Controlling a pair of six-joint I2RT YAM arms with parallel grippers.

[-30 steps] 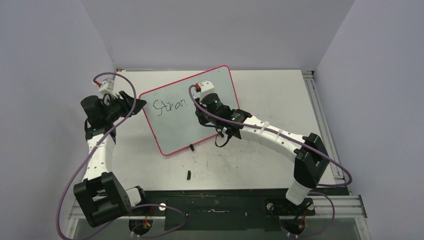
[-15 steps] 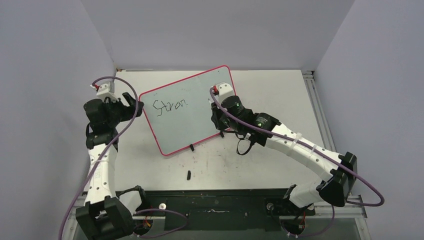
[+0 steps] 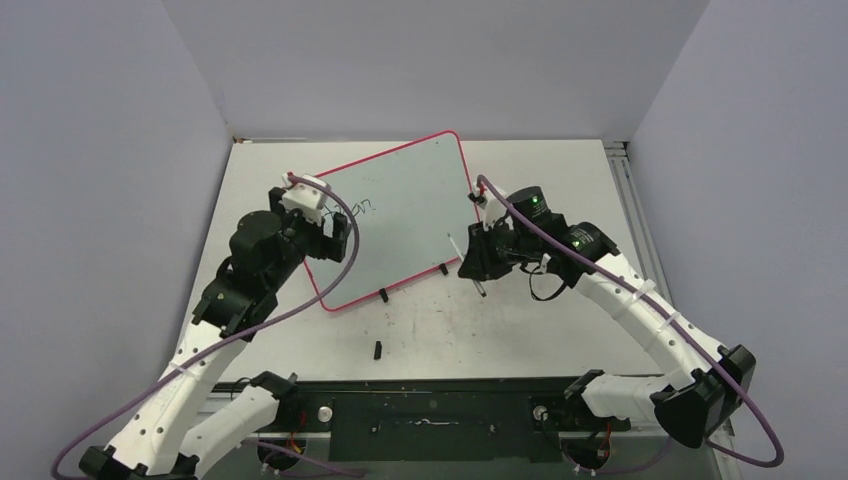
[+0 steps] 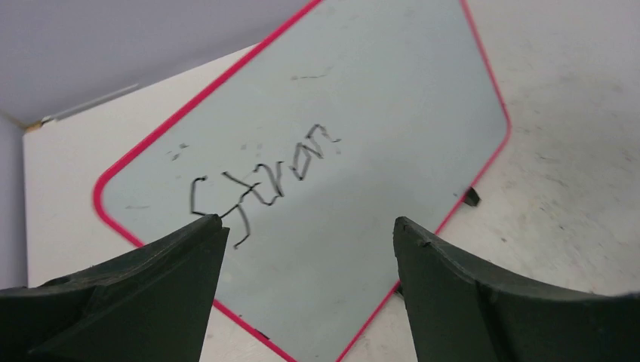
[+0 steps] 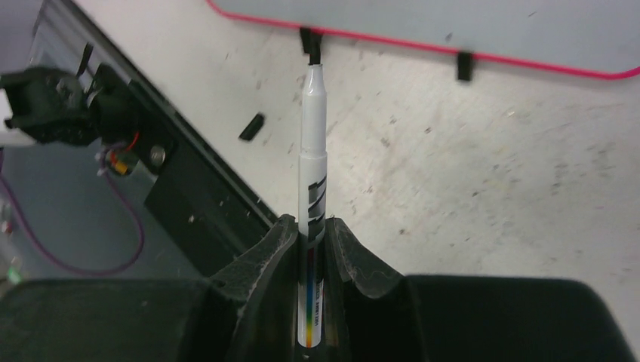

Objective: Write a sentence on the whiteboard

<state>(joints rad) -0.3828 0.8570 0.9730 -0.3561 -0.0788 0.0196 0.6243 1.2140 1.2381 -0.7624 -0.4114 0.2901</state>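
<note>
We judge the step in hand to be taking the marker (image 3: 455, 250) away from the word. The whiteboard (image 3: 400, 215) lies askew toward the far side of the table (image 3: 560, 190), so we would steady it before writing on. The left gripper (image 3: 322, 228) hangs over the board's left end, jaws wide apart and empty, and could press the rim there without covering the writing. The right gripper (image 3: 478, 262) is clamped on the marker beside the board's right edge, off the surface. We would bring the tip in just after the last letter and press lightly so the board does not slide. The sentence (image 4: 264, 185) reads only "Stron" so far.

The left wrist view shows those letters plainly, whereas from above the left arm hides most of them. Only the right wrist view shows the tip uncapped over the table near a board foot (image 5: 311, 41), and the pads (image 5: 275, 245) closed on the barrel.
</note>
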